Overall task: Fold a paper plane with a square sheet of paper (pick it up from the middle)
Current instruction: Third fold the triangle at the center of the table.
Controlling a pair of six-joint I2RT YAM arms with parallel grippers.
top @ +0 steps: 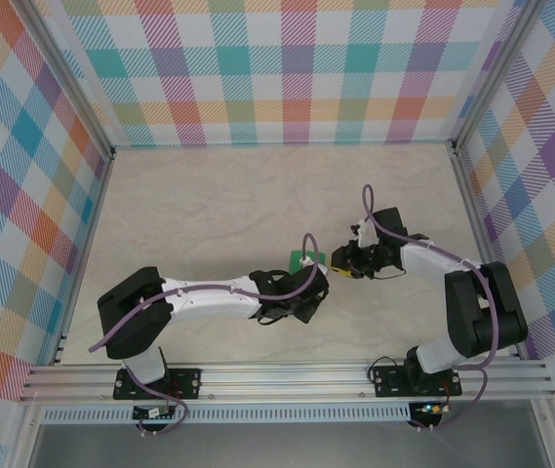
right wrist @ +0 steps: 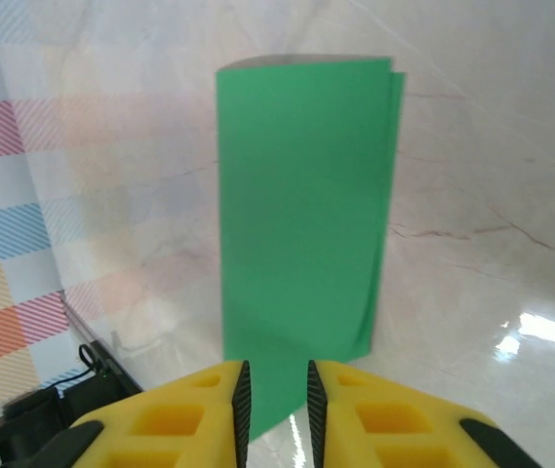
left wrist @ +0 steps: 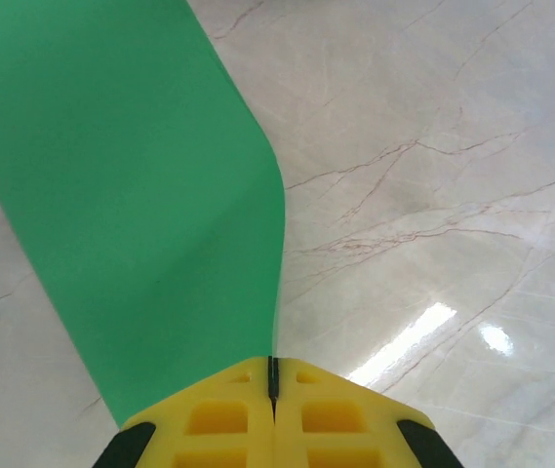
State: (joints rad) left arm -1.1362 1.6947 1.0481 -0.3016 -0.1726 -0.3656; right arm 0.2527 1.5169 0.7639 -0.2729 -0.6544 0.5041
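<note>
Green sheet of paper (top: pixel 307 258) is held off the marble tabletop (top: pixel 209 195) near table centre, between the 2 arms, in the top view. It is folded: 2 layers are seen at its right edge in the right wrist view, where the sheet (right wrist: pixel 301 205) stands as a tall rectangle with its upper edge toward the table. Left gripper (top: pixel 305 271) is reached in from the left. In the left wrist view its yellow fingers (left wrist: pixel 218 419) are pressed together with no gap, and the left gripper (left wrist: pixel 272 375) is clamped on the sheet's lower corner. From there the sheet (left wrist: pixel 131 195) is spread up and to the left, curved slightly, with 1 rounded bend at its right edge. Right gripper (top: pixel 341 261) is brought in from the right, just beside the sheet. In its own view the right gripper (right wrist: pixel 277 390) is seen with jaws a little apart, and the sheet's lower tip is seen in the gap between the yellow fingers (right wrist: pixel 179 424). Contact of the pads with the paper cannot be told. Plaid walls (top: pixel 297 68) are set around the table on 3 sides.
</note>
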